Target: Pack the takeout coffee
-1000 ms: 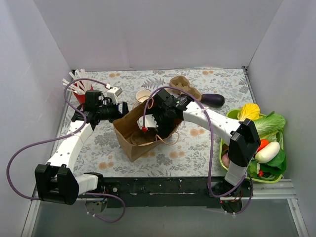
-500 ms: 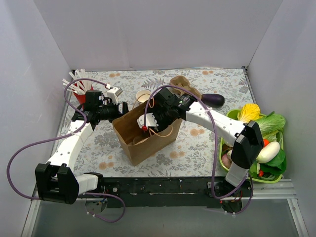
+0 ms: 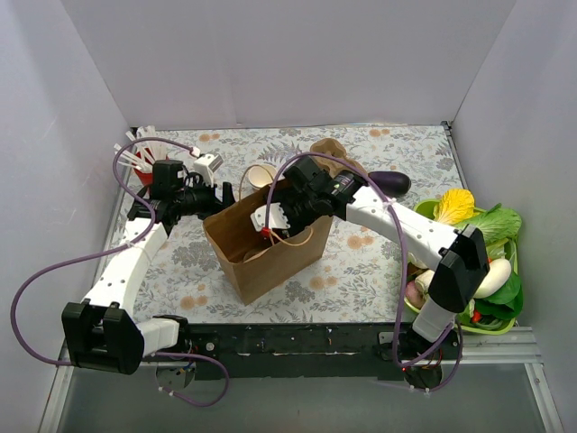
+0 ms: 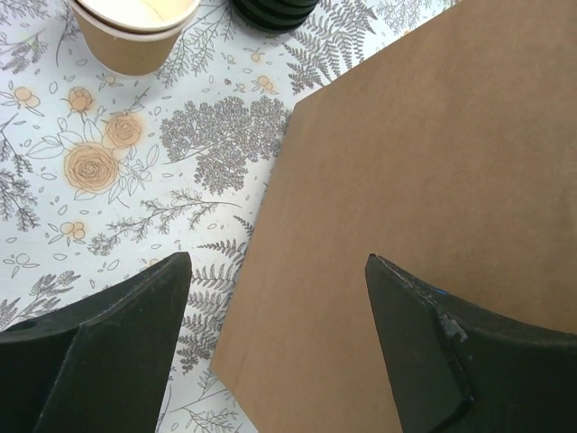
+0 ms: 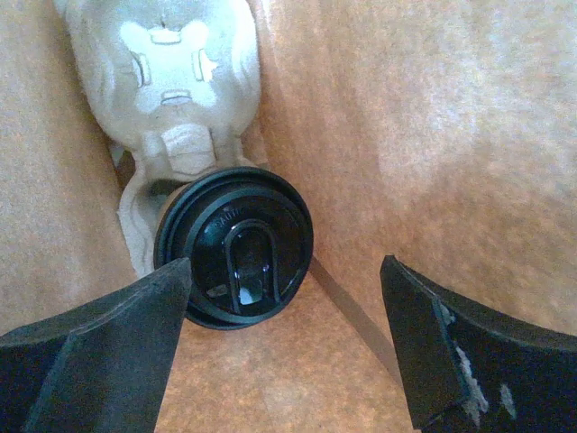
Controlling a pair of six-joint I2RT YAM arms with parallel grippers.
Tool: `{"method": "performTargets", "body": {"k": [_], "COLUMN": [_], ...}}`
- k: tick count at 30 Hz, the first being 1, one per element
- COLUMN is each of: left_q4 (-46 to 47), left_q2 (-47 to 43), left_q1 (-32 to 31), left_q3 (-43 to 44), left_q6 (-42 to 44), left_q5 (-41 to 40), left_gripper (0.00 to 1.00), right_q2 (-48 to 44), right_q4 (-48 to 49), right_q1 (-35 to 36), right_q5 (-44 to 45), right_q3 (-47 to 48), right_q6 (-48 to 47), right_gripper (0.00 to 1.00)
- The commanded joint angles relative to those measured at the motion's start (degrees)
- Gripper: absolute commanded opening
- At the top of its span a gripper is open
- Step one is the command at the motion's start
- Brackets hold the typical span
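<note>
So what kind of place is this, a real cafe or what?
Probably a robot test booth staged as a takeout packing station, not a cafe: plain white walls box in a floral-clothed table, a left arm and right arm are bolted at its near edge, and a paper bag stands between them.

Bright, even overhead light throws soft shadows on the tabletop [image 3: 361, 271]. Inside the paper bag [image 5: 433, 135] it's dimmer, warm and grainy, with a faint sheen on the black lid [image 5: 234, 248].
</note>
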Motion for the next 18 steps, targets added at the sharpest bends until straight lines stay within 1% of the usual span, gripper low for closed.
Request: {"method": "performTargets", "body": {"k": [1,5,6,8,9,11,14,17,18], "left_q4": [-0.76,-1.28,-1.28,-0.76,-0.41,0.38,1.0,2.05,2.32], "left_q2": [-2.0,-2.17,-2.17,-2.78,-2.79,-3.14,-3.32,-3.67,-3.67], "left_q1": [0.56,0.65,0.74,0.74,0.74,0.74,0.74,0.74,0.74], "left_q3": [3.17,4.23,4.32,4.32,4.23,4.49,5.37,6.42,6.86], "left_q6": [2.34,3.57,3.57,3.4,3.31,2.78,2.26,1.99,1.99], "left_q5": [0.08,0.17,0.17,0.25,0.25,0.25,0.08,0.08,-0.1], "left_gripper": [0.79,0.79,0.79,0.79,0.79,0.79,0.79,0.79,0.79], "right_q2": [-4.31,-5.45,-5.46,-5.54,-5.63,-5.98,-7.03,-8.7,-9.14], "right_q4": [3.24,1.22,0.7,-1.23,-1.94,-3.0,-3.09,-1.51,0.41], "right_q1": [0.39,0.39,0.39,0.39,0.39,0.39,0.39,0.39,0.39], "right_q5": [-2.24,-3.73,-4.17,-4.53,-4.88,-5.05,-5.58,-5.58,-5.41], "right_q3": [2.22,3.45,4.23,5.2,6.08,7.14,9.33,11.62,11.97], "right_q6": [0.87,0.34,0.34,0.25,0.25,0.43,1.39,2.36,3.06], "right_gripper": [0.92,0.84,0.79,0.73,0.68,0.61,0.61,0.64,0.65]}}
